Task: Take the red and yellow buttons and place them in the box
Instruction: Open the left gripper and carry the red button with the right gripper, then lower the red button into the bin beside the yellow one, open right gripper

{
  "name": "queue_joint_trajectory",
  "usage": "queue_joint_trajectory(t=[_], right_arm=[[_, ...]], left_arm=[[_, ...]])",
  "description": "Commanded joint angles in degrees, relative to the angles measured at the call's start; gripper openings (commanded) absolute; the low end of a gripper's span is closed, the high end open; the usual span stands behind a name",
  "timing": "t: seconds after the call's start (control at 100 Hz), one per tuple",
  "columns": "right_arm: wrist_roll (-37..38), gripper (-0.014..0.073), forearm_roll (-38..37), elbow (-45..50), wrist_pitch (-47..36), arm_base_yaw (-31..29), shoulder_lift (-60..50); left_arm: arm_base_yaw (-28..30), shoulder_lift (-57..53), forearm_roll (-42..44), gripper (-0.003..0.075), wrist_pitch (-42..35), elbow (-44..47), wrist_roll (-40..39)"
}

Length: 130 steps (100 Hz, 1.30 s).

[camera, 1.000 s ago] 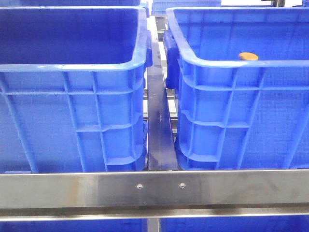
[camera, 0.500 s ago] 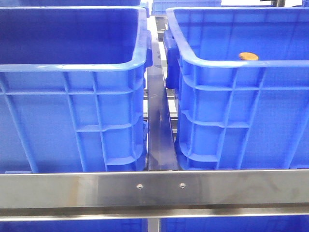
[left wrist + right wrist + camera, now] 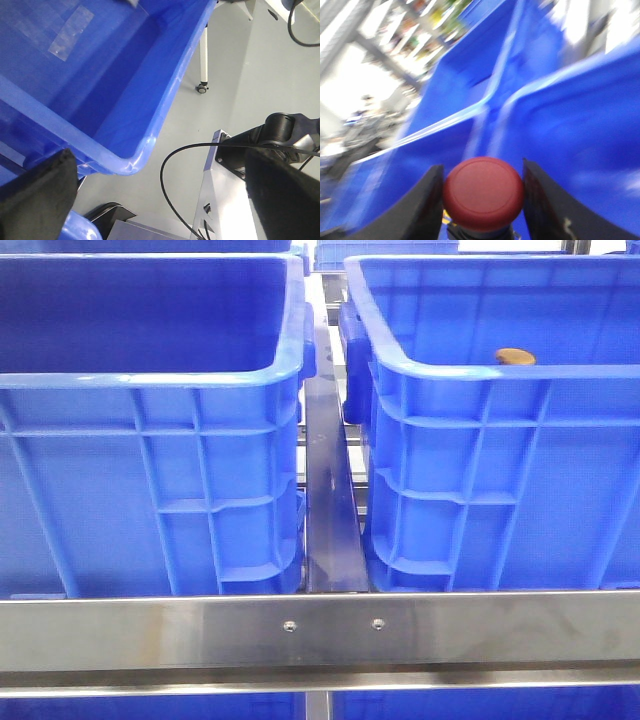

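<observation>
Red button [image 3: 483,192] sits between the right gripper [image 3: 482,200] fingers, clamped for carrying; motion blur suggests transit toward a box [image 3: 580,125]; yellow button [image 3: 515,357] lies in the right crate [image 3: 480,390] at 2 o'clock; left gripper [image 3: 160,200] spread wide, empty, we judge idle.

Front cam sits low and close, looking straight ahead past a steel rail [image 3: 320,632] at the ribbed sides of two blue crates, left crate [image 3: 150,470] and right crate [image 3: 500,470], peeking just over their rims. Left wrist cam looks down past its own claw [image 3: 160,200] at a crate's corner [image 3: 125,100] and the grey floor [image 3: 240,75] beyond it. Right wrist cam is blurry, right up close behind its claw [image 3: 482,200], facing blue crate walls [image 3: 570,125]. All three share the blue crates; which one each wrist cam sees, can't tell.
</observation>
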Motion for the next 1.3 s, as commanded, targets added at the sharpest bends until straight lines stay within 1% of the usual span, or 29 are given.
queue_joint_trajectory(t=[0.0, 0.14, 0.24, 0.3, 0.35, 0.4, 0.71, 1.09, 1.29], right_arm=[[-8.1, 0.0214, 3.3, -2.5, -2.5, -1.3, -1.5], [-19.8, 0.0214, 4.6, -3.0, -12.9, -1.1, -1.5], [-27.1, 0.0214, 6.3, -3.0, -17.9, -1.1, -0.9], [-31.4, 0.0214, 8.3, -3.0, -19.7, -1.1, -0.1], [-35.0, 0.0214, 8.4, -3.3, -20.0, -1.1, 0.8], [-36.9, 0.0214, 8.4, -3.9, -19.6, -1.1, 2.0], [-38.0, 0.0214, 8.4, -12.2, -19.1, -1.1, 12.8], [-38.7, 0.0214, 8.4, -18.6, -19.3, -1.1, 23.7], [-39.0, 0.0214, 8.4, -21.1, -22.6, -1.1, 27.5]], left_arm=[[-0.4, -2.4, -3.9, 0.0638, 2.1, -1.8, -0.1], [-0.4, -2.4, -3.9, 0.0638, 2.1, -1.8, -0.1], [-0.4, -2.4, -3.9, 0.0638, 2.1, -1.8, -0.1], [-0.4, -2.4, -3.9, 0.0638, 2.1, -1.8, -0.1], [-0.4, -2.4, -3.9, 0.0638, 2.1, -1.8, -0.1], [-0.4, -2.4, -3.9, 0.0638, 2.1, -1.8, -0.1], [-0.4, -2.4, -3.9, 0.0638, 2.1, -1.8, -0.1], [-0.4, -2.4, -3.9, 0.0638, 2.1, -1.8, -0.1], [-0.4, -2.4, -3.9, 0.0638, 2.1, -1.8, -0.1]])
